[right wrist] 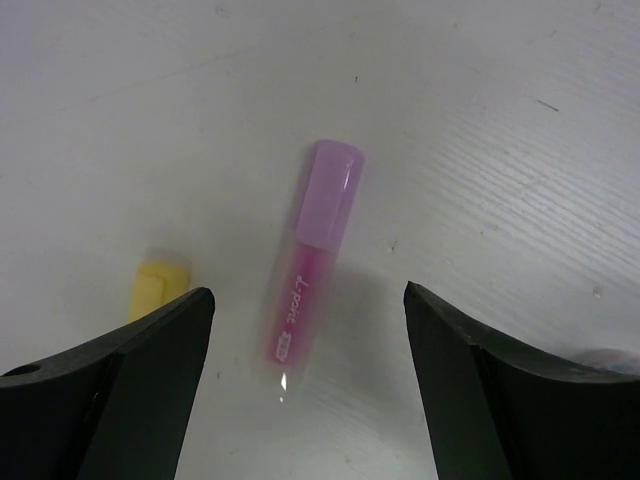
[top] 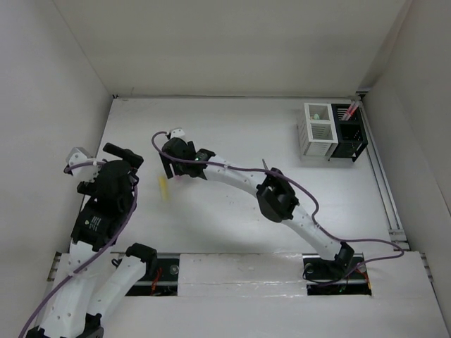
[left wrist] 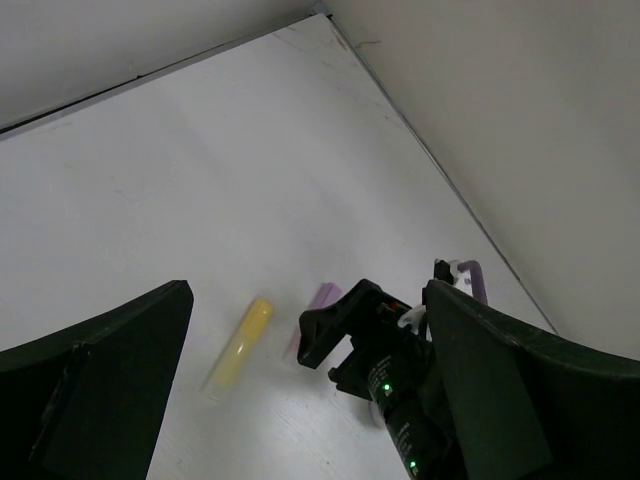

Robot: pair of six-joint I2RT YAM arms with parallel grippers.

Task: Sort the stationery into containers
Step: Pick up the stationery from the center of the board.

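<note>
A purple highlighter [right wrist: 310, 265] lies flat on the white table. My right gripper [right wrist: 308, 300] is open just above it, one finger on each side of its lower end, not touching it. A yellow highlighter [top: 164, 188] lies just to its left, and its end shows in the right wrist view [right wrist: 160, 288]. In the left wrist view both the yellow highlighter [left wrist: 240, 345] and the purple highlighter [left wrist: 322, 298] show beside the right gripper [left wrist: 345, 335]. My left gripper [top: 135, 167] is open and empty, raised at the left. The white container [top: 317, 132] and the black container [top: 350, 137] stand at the far right.
An orange-red pen [top: 350, 111] sticks out of the black container, and something green [top: 317, 115] sits in the white one. Walls close the table on the left, back and right. The right arm [top: 275, 197] stretches across the middle of the table.
</note>
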